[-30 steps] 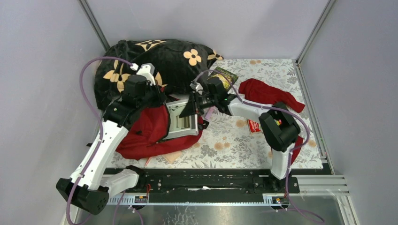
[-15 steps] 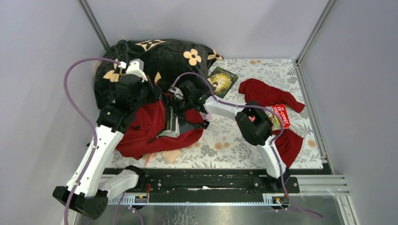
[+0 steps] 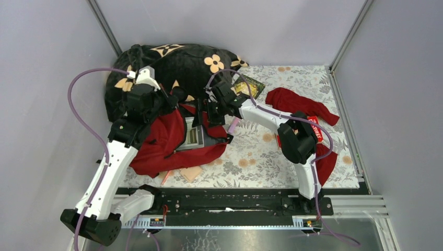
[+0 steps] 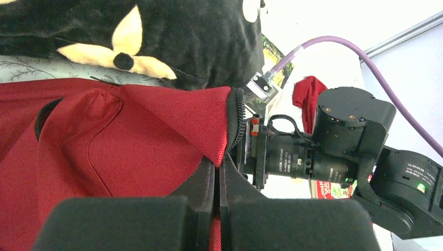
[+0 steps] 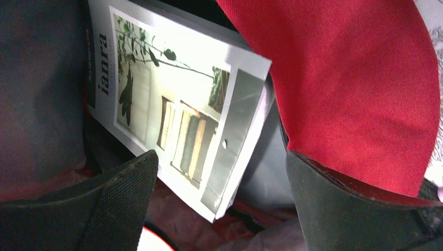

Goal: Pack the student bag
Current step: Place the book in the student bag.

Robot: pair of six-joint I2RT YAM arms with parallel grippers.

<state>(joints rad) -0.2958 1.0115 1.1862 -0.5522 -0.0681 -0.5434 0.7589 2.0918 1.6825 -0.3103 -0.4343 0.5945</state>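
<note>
Left claw [image 4: 217, 170] pinches the zippered rim of the dark-red bag [image 3: 156, 141], which we see lying on the bench [image 3: 261, 154] at left, against the flowered blanket [image 3: 183, 65]. Right claw [image 5: 219, 157] stands spread over a pale book [image 5: 172, 115] lying inside the bag's mouth.

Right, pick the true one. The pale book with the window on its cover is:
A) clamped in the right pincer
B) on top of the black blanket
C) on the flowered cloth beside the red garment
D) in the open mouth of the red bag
D: the book lies in the open mouth of the bag, beside its red flap, and the right pincer stands open over it, gripping nothing.
</note>
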